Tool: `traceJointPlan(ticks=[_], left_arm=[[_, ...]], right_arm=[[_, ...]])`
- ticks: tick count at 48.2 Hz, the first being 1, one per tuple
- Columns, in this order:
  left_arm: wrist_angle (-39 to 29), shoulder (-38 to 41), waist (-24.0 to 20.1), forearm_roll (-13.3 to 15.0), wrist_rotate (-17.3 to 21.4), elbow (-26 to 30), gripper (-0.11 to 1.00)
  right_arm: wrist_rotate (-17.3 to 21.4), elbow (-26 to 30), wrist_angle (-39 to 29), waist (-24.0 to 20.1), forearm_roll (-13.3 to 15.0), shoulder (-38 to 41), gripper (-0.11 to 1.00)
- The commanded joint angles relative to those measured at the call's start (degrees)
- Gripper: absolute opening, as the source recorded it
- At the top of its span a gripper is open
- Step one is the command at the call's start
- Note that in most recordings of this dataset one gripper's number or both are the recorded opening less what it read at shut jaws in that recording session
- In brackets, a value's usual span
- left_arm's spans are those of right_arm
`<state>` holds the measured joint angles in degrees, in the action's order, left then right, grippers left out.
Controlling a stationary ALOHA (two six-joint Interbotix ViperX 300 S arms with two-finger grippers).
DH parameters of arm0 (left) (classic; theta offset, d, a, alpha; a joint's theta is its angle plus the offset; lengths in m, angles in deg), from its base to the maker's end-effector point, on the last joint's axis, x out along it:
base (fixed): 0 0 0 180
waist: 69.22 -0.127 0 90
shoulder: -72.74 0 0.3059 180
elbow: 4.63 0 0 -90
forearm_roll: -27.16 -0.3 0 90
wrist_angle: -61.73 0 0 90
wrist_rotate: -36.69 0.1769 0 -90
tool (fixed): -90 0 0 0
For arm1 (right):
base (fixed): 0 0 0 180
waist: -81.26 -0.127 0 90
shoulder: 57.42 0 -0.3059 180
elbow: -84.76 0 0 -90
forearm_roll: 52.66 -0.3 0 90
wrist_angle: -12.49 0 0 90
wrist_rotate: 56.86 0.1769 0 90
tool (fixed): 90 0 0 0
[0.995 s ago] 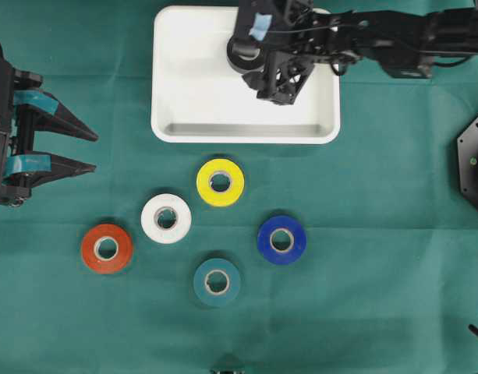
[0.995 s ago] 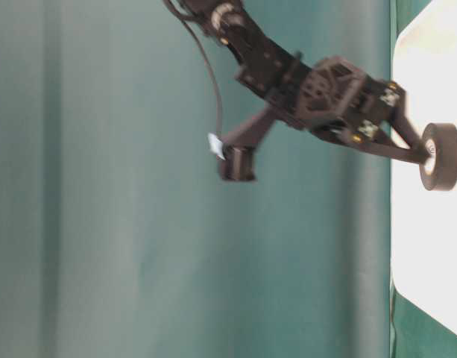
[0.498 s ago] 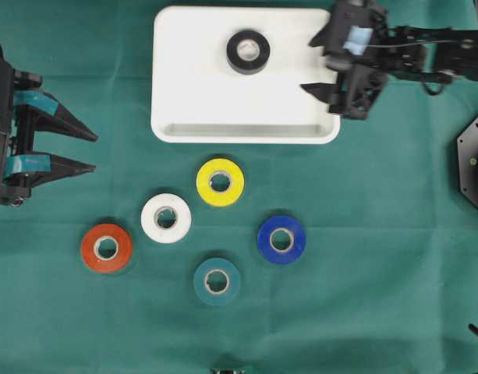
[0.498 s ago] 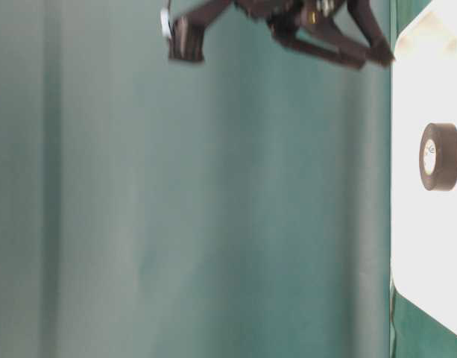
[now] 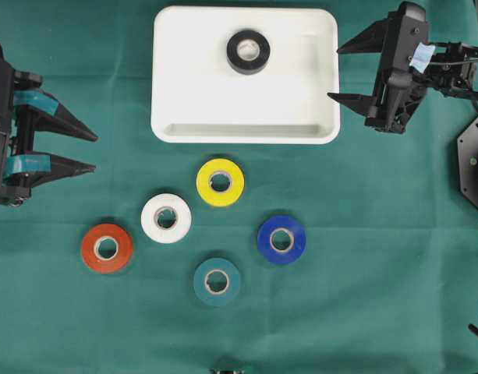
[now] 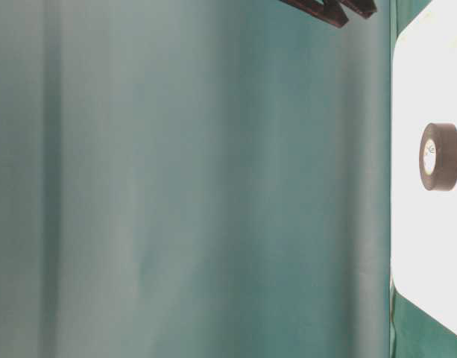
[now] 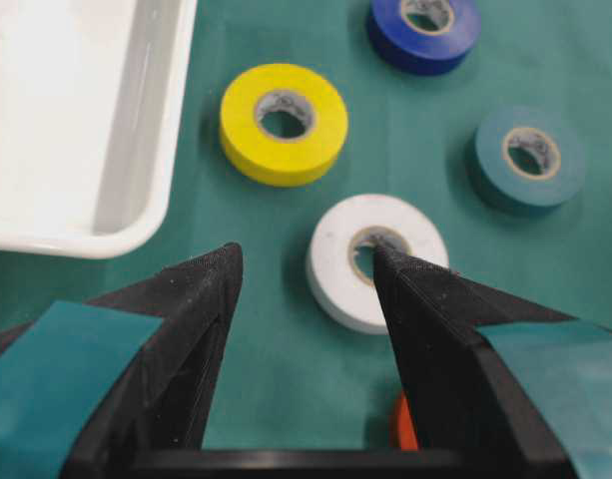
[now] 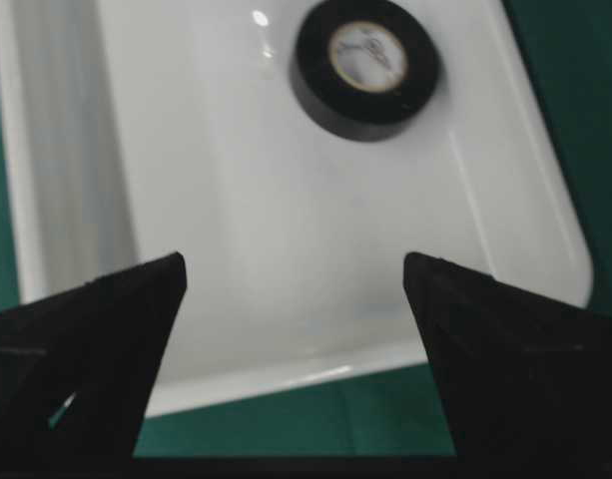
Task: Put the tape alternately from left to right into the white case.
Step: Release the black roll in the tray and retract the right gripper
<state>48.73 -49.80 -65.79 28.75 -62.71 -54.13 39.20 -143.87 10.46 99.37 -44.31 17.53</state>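
Note:
The black tape lies flat in the white case, near its far rim. My right gripper hovers open and empty just off the case's right edge. On the cloth in front of the case lie the yellow, white, red-orange, teal and blue rolls. My left gripper waits open and empty at the far left, pointing toward the white roll.
Green cloth covers the table. The right arm's base sits at the right edge. Open cloth lies between the left gripper and the rolls.
My right gripper let go of the black roll in the case and pulled back to the right, off the case. The left arm stayed still.

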Motion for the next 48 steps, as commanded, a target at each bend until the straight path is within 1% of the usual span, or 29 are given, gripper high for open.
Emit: traceJointPlan(ticks=[1, 17, 27, 32, 48], left_arm=[[0.4, 0.0, 0.2, 0.1, 0.0, 0.7, 0.58], [0.5, -0.1, 0.2, 0.1, 0.1, 0.4, 0.58], [0.4, -0.2, 0.2, 0.1, 0.1, -0.1, 0.58], [0.5, -0.2, 0.2, 0.1, 0.2, -0.1, 0.58], [0.6, -0.1, 0.3, 0.1, 0.2, -0.1, 0.58]], right_arm=[[0.0, 0.4, 0.8, -2.2, -0.1, -0.6, 0.6], [0.1, -0.6, 0.9, -12.5, -0.1, -1.4, 0.6], [0.1, -1.8, 1.3, -17.3, -0.2, -3.2, 0.6], [0.1, -2.4, 2.5, -18.2, -0.1, -3.7, 0.6], [0.0, -2.8, 4.2, -18.2, -0.1, -4.0, 0.6]])
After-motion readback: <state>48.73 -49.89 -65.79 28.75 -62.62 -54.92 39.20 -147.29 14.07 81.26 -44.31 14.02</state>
